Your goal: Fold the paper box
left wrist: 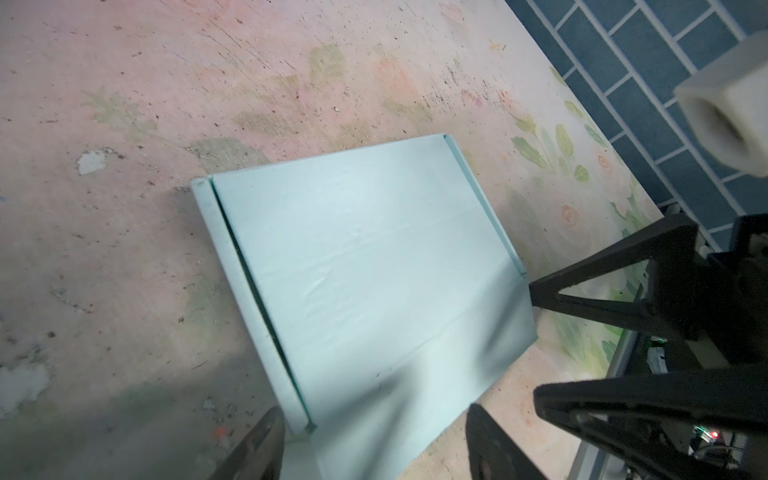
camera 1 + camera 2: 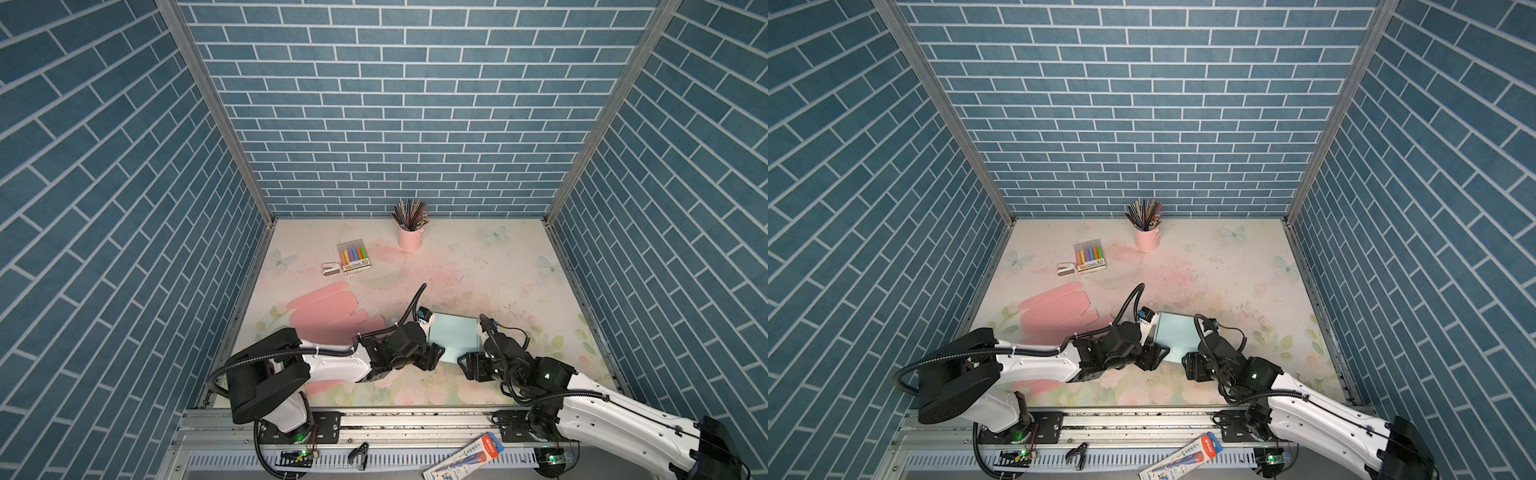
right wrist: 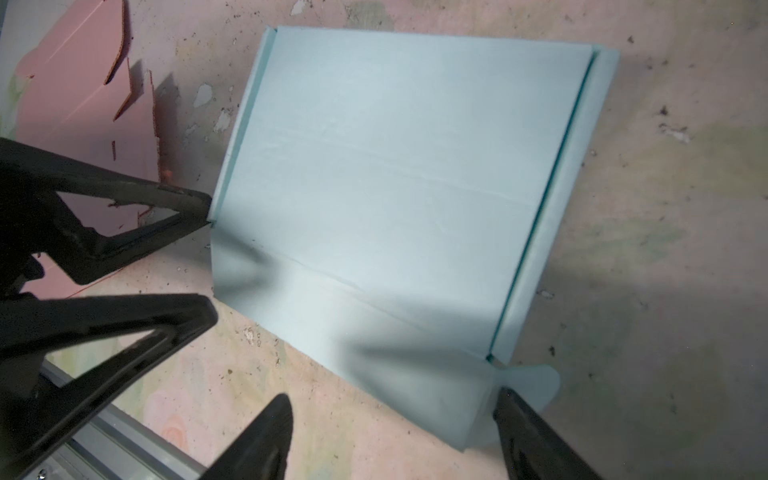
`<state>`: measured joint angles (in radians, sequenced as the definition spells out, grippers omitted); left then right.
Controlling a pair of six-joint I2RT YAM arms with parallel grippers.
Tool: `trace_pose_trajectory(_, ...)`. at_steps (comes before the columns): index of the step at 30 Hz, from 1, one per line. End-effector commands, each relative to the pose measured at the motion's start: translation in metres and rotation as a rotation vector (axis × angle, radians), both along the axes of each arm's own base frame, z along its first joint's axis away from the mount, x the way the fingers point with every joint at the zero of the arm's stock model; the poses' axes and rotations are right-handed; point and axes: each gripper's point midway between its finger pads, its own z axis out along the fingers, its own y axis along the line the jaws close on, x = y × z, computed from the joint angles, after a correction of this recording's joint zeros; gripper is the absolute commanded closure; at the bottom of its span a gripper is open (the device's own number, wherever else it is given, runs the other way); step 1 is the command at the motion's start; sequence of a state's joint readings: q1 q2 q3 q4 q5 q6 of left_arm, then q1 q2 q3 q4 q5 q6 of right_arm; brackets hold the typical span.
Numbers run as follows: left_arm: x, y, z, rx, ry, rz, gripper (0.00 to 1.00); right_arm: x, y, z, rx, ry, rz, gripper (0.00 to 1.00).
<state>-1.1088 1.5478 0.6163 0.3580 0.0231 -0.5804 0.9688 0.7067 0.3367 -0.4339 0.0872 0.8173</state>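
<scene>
we see our left jaws and right jaws open — each set straddles the near edge of the box (image 2: 453, 336), flat on the counter (image 2: 478, 270).

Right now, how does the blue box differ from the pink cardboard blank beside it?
The blue box is folded up, side walls raised and top panel folded over; the pink blank lies fully flat, flaps spread. The blue box looks compact and rectangular; the pink blank is wider with a notched outline. Both are paper card lying on the table.
</scene>
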Motion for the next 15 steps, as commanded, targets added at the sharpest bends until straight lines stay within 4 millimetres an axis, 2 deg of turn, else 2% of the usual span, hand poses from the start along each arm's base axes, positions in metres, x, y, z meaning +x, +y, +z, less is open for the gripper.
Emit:
trace_pose_trajectory(1,-0.005,-0.004,-0.007,-0.006,0.023,-0.002,0.30,-0.001,-0.005,-0.006,-0.006,0.017,-0.040,0.18)
trace_pose_trajectory(6,-0.008,-0.003,-0.009,-0.006,0.033,0.007,0.26,-0.002,-0.006,-0.009,-0.005,0.019,-0.041,0.14)
trace_pose_trajectory(15,-0.020,-0.008,-0.010,-0.005,0.043,0.002,0.25,-0.003,0.003,-0.005,0.040,0.023,-0.021,0.15)
